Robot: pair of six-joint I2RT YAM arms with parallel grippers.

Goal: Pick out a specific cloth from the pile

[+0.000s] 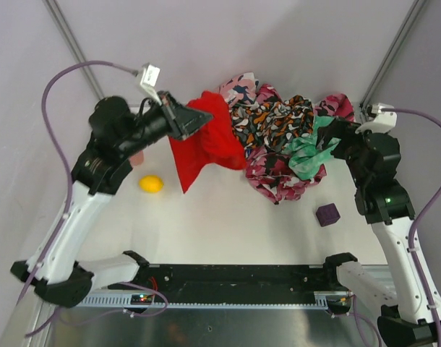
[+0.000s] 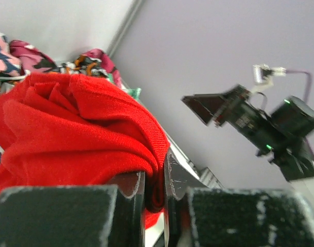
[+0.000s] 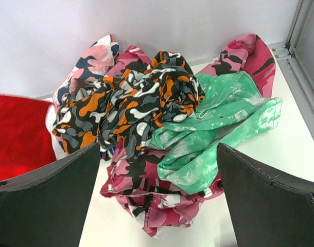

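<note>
Left gripper (image 1: 194,120) is clamping one end of the red cloth (image 1: 206,148). The cloth is hanging lengthwise below the jaws, its right edge just beside the pile (image 1: 278,134). Right gripper (image 1: 327,136) is hovering wide open, empty, over the pile's right side.

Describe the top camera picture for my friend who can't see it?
The left tool holds up a red cloth beside a pile of patterned cloths on a white table. A small yellow object and a purple block lie nearby.
</note>
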